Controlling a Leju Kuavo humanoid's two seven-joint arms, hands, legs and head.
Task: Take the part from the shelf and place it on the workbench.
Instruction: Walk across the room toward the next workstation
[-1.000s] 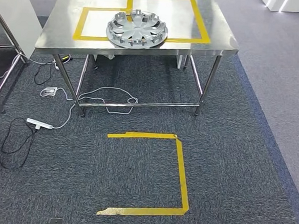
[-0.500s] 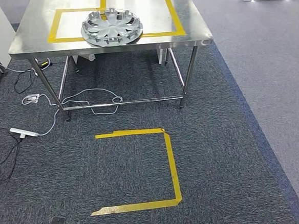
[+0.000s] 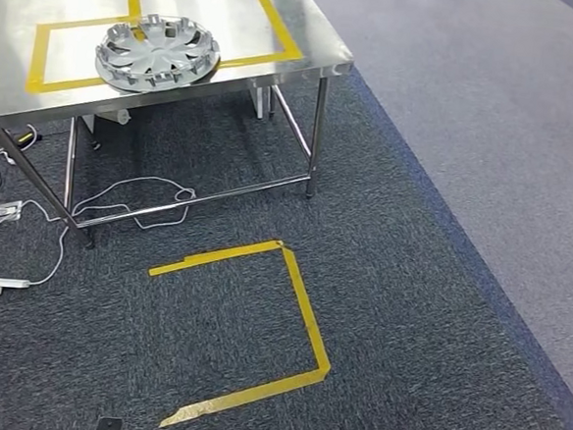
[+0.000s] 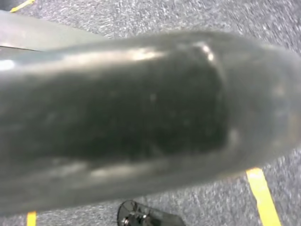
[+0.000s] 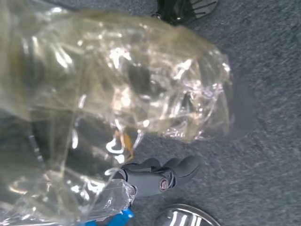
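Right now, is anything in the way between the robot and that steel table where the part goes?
Nothing visible stands on the carpet before the workbench; the yellow tape outline lies flat. A hubcap already sits on the top, overlapping its taped zones.

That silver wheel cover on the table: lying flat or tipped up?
Flat: the wheel cover rests level on the steel table.

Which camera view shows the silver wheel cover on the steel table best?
The head view. There the wheel cover lies whole on the steel table, overlapping the yellow tape outline. The left wrist view gives a blurred dark shape over carpet; the right wrist view gives crinkled clear plastic. I cannot make out the cover in either.
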